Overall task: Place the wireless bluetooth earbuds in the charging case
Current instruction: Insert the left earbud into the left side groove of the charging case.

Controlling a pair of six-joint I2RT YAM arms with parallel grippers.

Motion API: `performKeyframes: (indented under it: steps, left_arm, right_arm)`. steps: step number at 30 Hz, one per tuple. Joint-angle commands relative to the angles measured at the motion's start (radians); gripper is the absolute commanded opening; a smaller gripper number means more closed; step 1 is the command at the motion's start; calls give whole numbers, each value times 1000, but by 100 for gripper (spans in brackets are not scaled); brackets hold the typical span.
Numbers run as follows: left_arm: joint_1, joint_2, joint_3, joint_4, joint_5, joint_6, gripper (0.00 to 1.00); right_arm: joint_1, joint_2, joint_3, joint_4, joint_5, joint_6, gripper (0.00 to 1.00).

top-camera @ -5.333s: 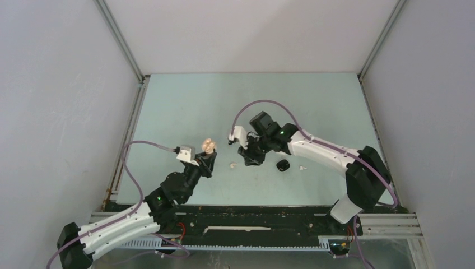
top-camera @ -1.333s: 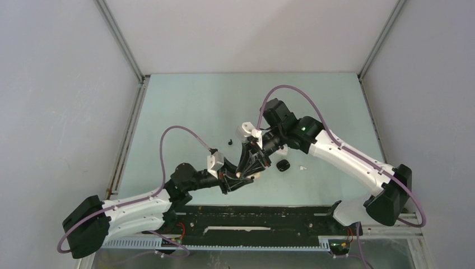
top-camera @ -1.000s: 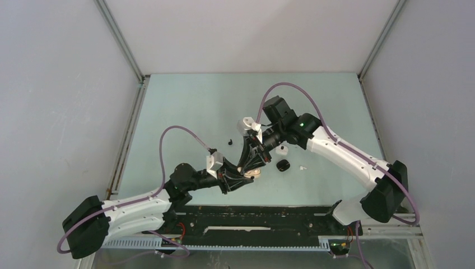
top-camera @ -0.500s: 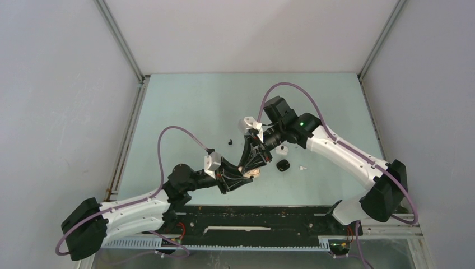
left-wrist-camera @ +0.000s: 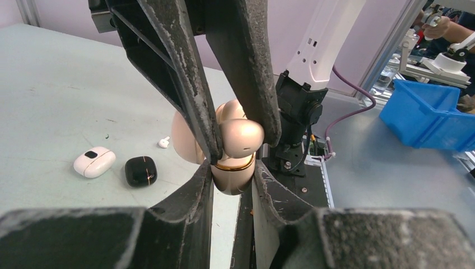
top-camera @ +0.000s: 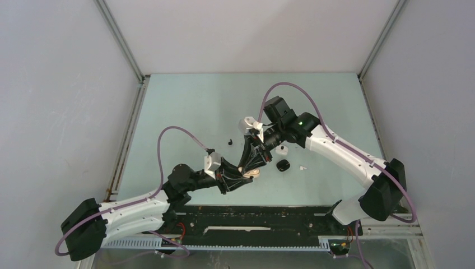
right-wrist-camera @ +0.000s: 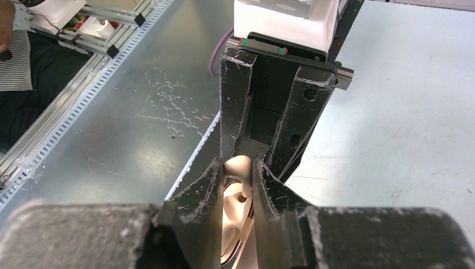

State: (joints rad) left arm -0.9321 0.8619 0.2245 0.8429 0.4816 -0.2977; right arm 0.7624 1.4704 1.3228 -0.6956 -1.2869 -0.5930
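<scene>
The left gripper (left-wrist-camera: 231, 184) is clamped on the lower half of a rounded, glossy cream-pink charging case (left-wrist-camera: 235, 175) with a gold band at its rim. It holds the case off the pale green table (top-camera: 185, 106), with the hinged lid standing open behind the fingers. From above, the right gripper (right-wrist-camera: 238, 171) pinches a small cream wireless earbud (left-wrist-camera: 242, 137) between its closed fingers. The bud is right at the case's open mouth, its stem pointing down into the cavity. Whether it is seated cannot be told. On the table beyond lie a white pebble-shaped case (left-wrist-camera: 94, 161) and a black pebble-shaped case (left-wrist-camera: 140, 170) just beside each other. A tiny loose white earbud (left-wrist-camera: 163, 142) lies near them, and a tiny loose black earbud (top-camera: 229, 142) lies apart.
</scene>
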Motion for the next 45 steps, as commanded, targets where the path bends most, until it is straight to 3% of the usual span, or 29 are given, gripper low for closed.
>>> performKeyframes:
  steps: [1, 34, 45]
  left_arm:
    - [-1, -24, -1, 67, -15, 0, 0]
    - [1, -63, -11, 67, -26, 5, 0]
    - [1, -81, -26, 67, -37, 9, 0]
  right_arm:
    - [-4, 8, 5, -36, -37, -22, 3]
    - [19, 47, 5, -55, 76, -81, 8]
    - [-4, 36, 5, -70, 69, -101, 20]
